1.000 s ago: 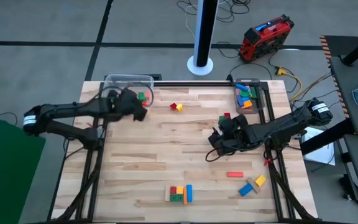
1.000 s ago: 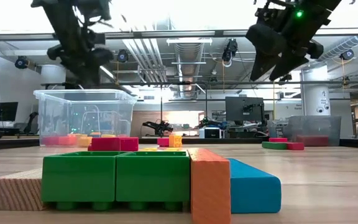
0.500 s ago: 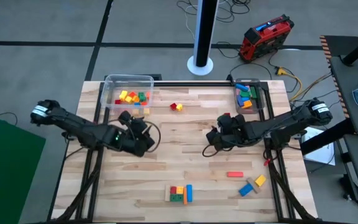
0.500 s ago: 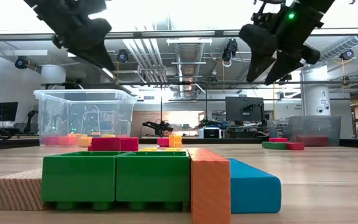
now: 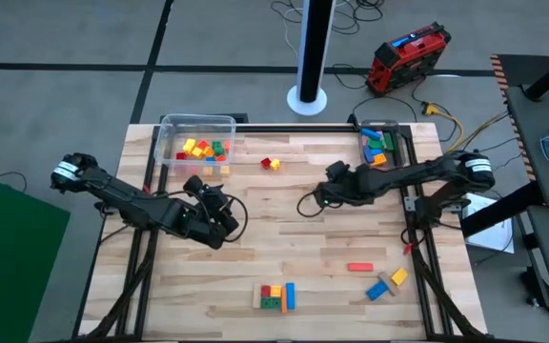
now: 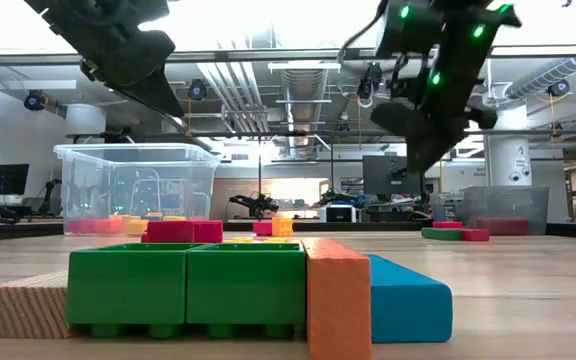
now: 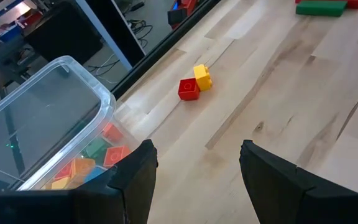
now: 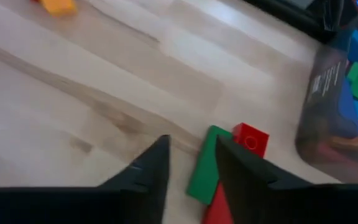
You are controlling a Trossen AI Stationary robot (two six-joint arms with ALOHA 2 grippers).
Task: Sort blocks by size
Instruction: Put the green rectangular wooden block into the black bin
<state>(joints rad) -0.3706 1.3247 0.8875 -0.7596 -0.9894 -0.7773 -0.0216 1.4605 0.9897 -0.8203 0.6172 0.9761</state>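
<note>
While both arms hang over the bench (image 5: 255,257) with nothing carried, sorting is only part done. Left pincer (image 5: 219,221) sits over the left-middle of the bench, fingers (image 7: 135,180) spread, empty. Right pincer (image 5: 324,195) is over the middle, toward the far edge, fingers (image 8: 151,168) a little apart, empty, aimed at the green bar (image 8: 202,167) and red cube (image 8: 250,139) lying touching each other just ahead of it.

Where the blocks are:
- small cubes in the clear tub (image 5: 196,129) at the far-left corner
- longer bars in the tray (image 5: 380,148) at the far-right corner
- red and yellow cubes (image 5: 271,164) loose near the far edge, between tub and tray
- cluster (image 5: 276,296) at the near edge: green, red, yellow, orange, blue, wood
- red bar (image 5: 359,268) and a blue/yellow/wood group (image 5: 387,284) toward the near-right corner

Risks, my read:
- green bar and red cube touch, so a close on one likely drags or flips the other
- right pincer gap looks narrow for a bar; may need to widen first or it just shoves it
- near-edge cluster is packed tight, so single picks there will be messy
- both arms are near centre; a reach for the red/yellow pair by either could cross paths
</note>
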